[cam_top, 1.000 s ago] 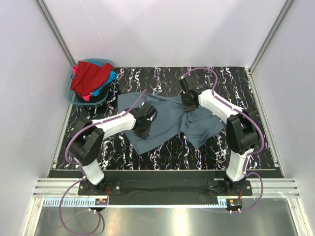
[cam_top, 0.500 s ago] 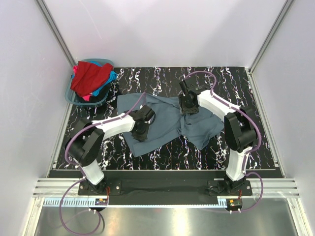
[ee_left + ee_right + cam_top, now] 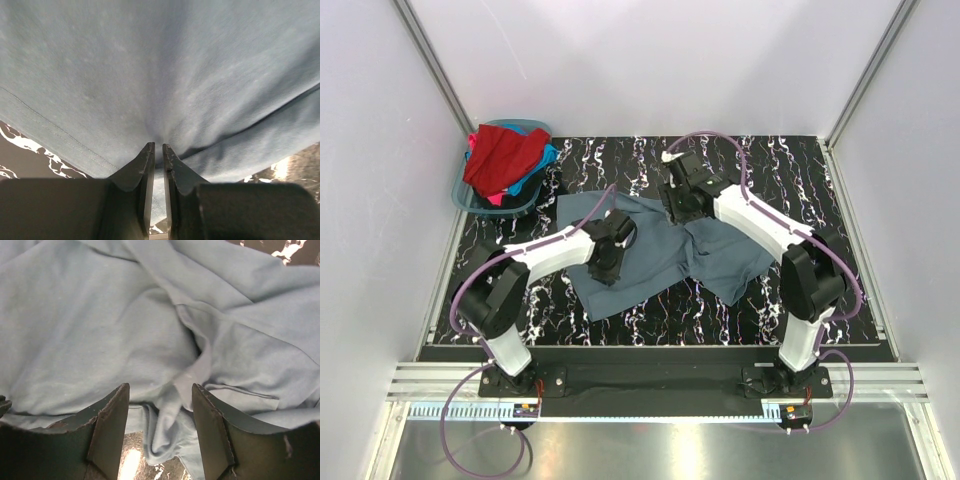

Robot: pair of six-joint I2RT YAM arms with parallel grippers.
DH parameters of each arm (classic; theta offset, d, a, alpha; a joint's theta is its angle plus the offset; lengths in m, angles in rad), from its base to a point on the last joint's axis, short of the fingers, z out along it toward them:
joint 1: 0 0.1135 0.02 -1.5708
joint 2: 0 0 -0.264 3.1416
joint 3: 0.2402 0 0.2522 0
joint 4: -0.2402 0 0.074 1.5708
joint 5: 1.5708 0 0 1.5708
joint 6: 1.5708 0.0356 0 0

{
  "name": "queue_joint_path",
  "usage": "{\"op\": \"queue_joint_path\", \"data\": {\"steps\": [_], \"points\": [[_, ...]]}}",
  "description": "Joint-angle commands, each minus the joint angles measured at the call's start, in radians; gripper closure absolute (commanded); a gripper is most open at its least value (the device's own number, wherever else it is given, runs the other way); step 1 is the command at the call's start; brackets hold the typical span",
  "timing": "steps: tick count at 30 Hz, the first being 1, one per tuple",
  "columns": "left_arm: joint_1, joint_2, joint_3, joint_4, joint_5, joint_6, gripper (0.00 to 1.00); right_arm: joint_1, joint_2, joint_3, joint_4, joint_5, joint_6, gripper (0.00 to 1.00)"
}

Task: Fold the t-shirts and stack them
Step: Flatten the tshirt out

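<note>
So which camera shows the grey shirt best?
The top camera: only it shows nearly the whole grey shirt. The left wrist view shows cloth pinched in the left end effector; the right wrist view, just rumpled folds.

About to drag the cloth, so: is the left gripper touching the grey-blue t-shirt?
Touching. In the left wrist view the left gripper is nearly closed on a pinch of the grey-blue t-shirt, and creases fan out from its tips.

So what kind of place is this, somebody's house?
Most likely a robot test booth, not a house: plain white walls on metal frame rails close in a black marbled table, and the left arm and right arm are bolted at its near edge.
</note>
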Motion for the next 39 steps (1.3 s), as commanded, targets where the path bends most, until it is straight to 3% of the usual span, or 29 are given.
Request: {"op": "queue_joint_path", "data": {"steps": [1,9,13,17,20,24,26,33,39], "points": [[0.007,-0.036,0.050,-0.016,0.008,0.016,0.82,0.034,0.039,0.045,0.017,0.053,-0.032,0.40],[0.026,-0.058,0.037,-0.027,0.010,0.013,0.82,0.051,0.122,0.085,-0.068,0.253,-0.020,0.40],[0.040,-0.064,0.031,-0.025,0.013,0.019,0.82,0.051,0.133,0.062,-0.067,0.234,-0.015,0.41],[0.053,-0.076,0.030,-0.028,0.014,0.019,0.82,0.051,0.146,0.069,-0.068,0.254,-0.004,0.47],[0.058,-0.081,0.027,-0.028,0.013,0.020,0.82,0.051,0.142,0.075,-0.070,0.294,-0.006,0.58],[0.058,-0.075,0.020,-0.025,0.017,0.019,0.82,0.049,0.120,0.075,-0.073,0.322,-0.009,0.93],[0.058,-0.067,0.011,-0.019,0.022,0.019,0.82,0.049,0.119,0.090,-0.081,0.340,-0.017,1.00],[0.058,-0.035,-0.053,-0.007,0.013,0.019,0.83,-0.007,0.133,0.272,-0.088,0.397,-0.066,1.00],[0.058,-0.046,-0.084,-0.022,-0.006,0.013,0.83,-0.029,0.194,0.447,-0.076,0.169,-0.048,1.00]]}}
